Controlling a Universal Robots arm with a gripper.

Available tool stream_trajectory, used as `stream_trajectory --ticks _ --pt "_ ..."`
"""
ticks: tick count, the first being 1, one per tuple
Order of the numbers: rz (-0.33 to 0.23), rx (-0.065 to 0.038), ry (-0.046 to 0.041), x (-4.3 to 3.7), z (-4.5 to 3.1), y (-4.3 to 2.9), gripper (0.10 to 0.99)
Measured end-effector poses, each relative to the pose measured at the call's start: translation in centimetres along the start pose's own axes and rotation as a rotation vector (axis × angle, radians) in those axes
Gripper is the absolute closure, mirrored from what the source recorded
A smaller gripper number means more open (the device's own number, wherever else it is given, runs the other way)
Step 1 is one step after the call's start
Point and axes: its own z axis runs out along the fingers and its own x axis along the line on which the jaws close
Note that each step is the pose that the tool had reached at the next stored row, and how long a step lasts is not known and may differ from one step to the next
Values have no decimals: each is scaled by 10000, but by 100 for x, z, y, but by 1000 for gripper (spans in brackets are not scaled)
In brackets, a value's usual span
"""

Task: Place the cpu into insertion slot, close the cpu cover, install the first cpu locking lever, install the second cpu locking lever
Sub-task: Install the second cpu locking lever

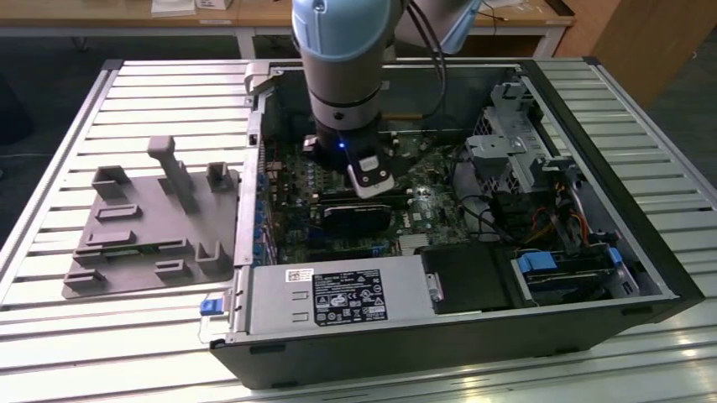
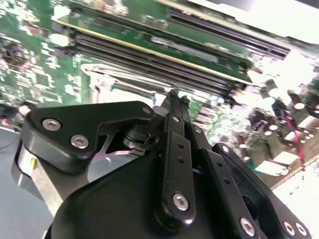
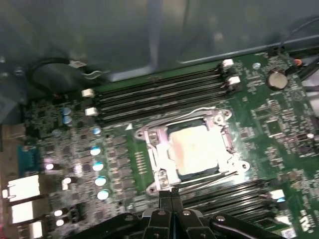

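Claw (image 3: 171, 193) pressed together, empty, poised just beside the insertion slot (image 3: 192, 149) on the green motherboard (image 3: 279, 114). Cpu (image 3: 193, 150) seated in that slot, framed by the silvery cpu cover (image 3: 162, 149), between memory slots (image 3: 159, 97).

We see an open computer case (image 1: 627, 277) lying on a slatted metal table (image 1: 168, 92). Beside it, toward the exterior view's left, sits a grey moulded fixture (image 1: 146, 227). Inside the case we note a black card (image 1: 356, 217), memory slots (image 3: 159, 94) and a labelled power supply (image 1: 331, 298).
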Motion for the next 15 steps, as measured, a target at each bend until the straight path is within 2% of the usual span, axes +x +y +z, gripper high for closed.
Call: stream_trajectory --ticks 8,12,14,15 --pt "4 4 14 -247 22 63 984" --pt "2 40 4 -263 36 112 984" --pt "-7 132 -19 -255 47 156 984" --pt "-15 222 -39 -251 53 179 984"
